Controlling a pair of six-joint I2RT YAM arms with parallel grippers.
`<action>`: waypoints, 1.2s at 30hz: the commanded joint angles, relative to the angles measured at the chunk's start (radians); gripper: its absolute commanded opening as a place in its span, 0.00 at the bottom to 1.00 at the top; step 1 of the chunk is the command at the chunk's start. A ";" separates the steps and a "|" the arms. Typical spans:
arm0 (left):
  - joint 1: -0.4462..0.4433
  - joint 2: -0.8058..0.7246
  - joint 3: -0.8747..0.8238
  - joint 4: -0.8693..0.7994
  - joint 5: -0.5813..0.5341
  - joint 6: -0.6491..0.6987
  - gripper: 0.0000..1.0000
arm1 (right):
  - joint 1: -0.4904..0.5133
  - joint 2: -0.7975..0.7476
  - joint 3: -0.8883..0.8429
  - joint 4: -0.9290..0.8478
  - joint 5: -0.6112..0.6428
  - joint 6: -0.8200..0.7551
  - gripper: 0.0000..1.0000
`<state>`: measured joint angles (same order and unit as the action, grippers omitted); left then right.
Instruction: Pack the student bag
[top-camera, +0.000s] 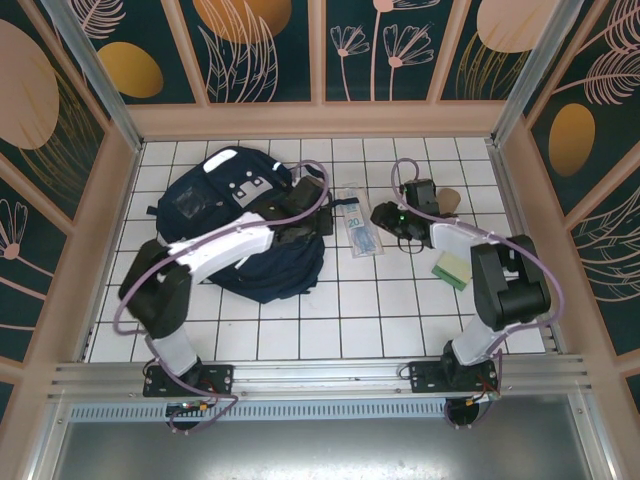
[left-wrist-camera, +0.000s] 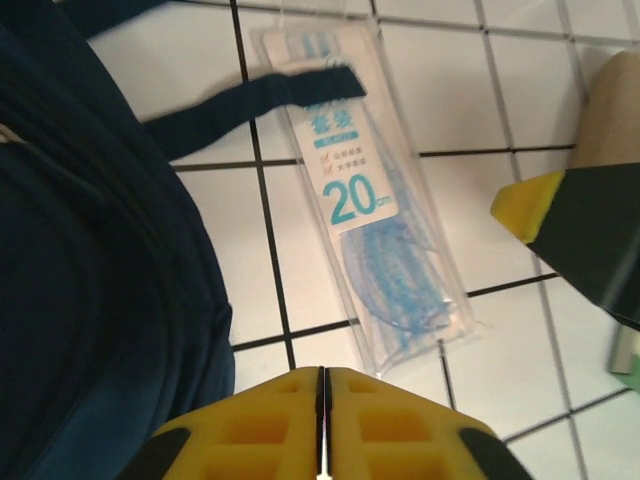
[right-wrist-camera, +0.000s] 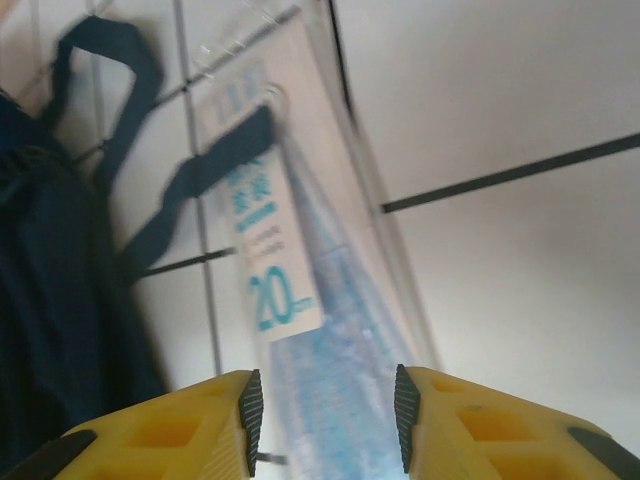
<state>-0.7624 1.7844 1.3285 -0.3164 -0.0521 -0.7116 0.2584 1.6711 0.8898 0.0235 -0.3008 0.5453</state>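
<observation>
The student bag (top-camera: 200, 200) lay on its side on the left half of the white tiled surface (top-camera: 330, 320), and the left arm reached across it. Whether its mouth was open could not be told. Just to its right lay a clear flat package (top-camera: 358, 222) holding a blue ruler set marked "20 cm". One dark strap (left-wrist-camera: 260, 100) of the bag trailed across the package's upper end.

The left claw (left-wrist-camera: 322, 420) was closed on nothing, its yellow fingers pressed together. It hovered above the near end of the package, beside the bag's edge. The right claw (right-wrist-camera: 325, 410) had its fingers spread apart and was aimed along the package from the other side, gripping nothing.

By the look of it, the packing had hardly begun. The ruler set was outside the bag, and a yellow-green pad (top-camera: 452, 270) sat well apart by the right arm. Both were probably yet to go in, and the ruler set looked like the first item to be picked up.
</observation>
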 joint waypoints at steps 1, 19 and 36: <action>0.000 0.099 0.084 0.060 0.048 0.015 0.10 | -0.031 0.061 0.040 0.034 -0.047 -0.063 0.43; -0.003 0.477 0.240 0.047 0.097 0.020 0.06 | 0.035 0.222 0.063 0.029 -0.094 -0.072 0.43; -0.003 0.462 0.215 0.037 0.085 0.025 0.04 | 0.033 0.099 -0.024 0.205 -0.369 0.045 0.26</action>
<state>-0.7612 2.2223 1.5661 -0.2459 0.0364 -0.6971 0.2779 1.8267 0.8902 0.1810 -0.4950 0.5541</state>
